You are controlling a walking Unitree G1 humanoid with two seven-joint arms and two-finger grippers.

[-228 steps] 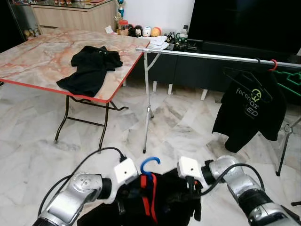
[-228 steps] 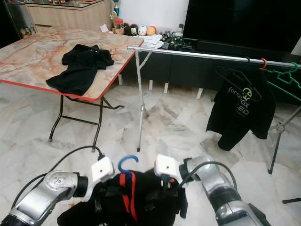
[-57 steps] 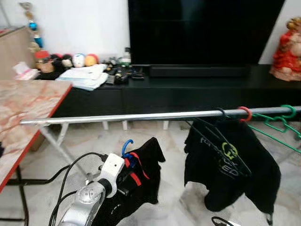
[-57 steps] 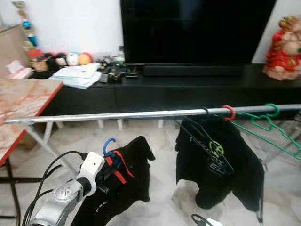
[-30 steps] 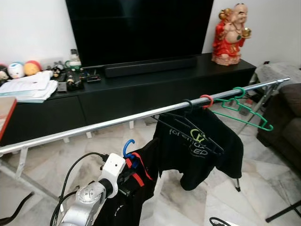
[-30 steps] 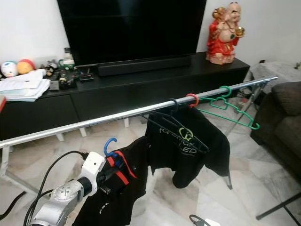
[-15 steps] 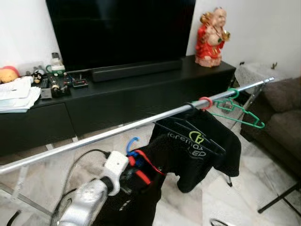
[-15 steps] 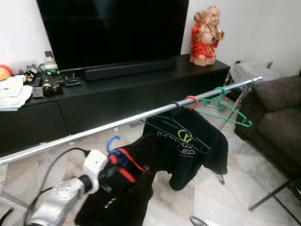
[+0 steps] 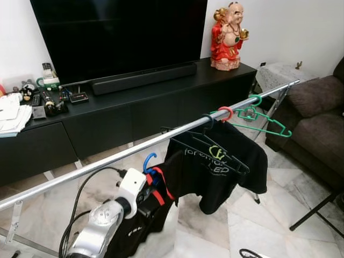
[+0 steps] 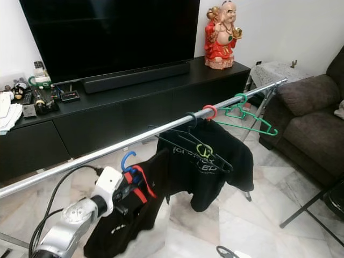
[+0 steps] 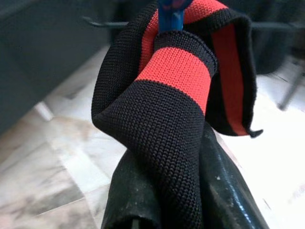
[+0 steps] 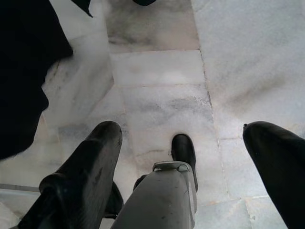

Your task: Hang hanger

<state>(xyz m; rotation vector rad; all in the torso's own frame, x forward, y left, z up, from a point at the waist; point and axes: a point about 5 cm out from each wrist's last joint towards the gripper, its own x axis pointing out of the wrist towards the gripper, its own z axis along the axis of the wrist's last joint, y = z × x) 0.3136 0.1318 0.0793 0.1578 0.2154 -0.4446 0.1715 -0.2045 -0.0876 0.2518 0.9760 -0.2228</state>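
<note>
A blue hanger hook [image 9: 148, 160] sticks up from a black garment [image 9: 141, 226] with a red-striped collar [image 11: 181, 71]. My left gripper [image 9: 147, 190] is shut on the hanger at the collar and holds it just below the silver clothes rail [image 9: 102, 161]; the hook tip is close to the rail but not over it. Further right on the rail hang a black printed shirt [image 9: 217, 164] on a black hanger, a red hook [image 9: 226, 112] and an empty green hanger [image 9: 260, 121]. My right gripper [image 12: 180, 130] hangs open, pointing down at the marble floor.
Behind the rail stand a black TV cabinet [image 9: 134, 102] with a soundbar, a large TV [image 9: 118, 32] and a red statue [image 9: 228, 35]. A brown sofa [image 9: 317, 115] is at the right. Black legs [image 9: 312, 212] spread over the floor at the lower right.
The camera has swung right, bringing the sofa into view. My left gripper still holds the blue hanger and garment just under the rail.
</note>
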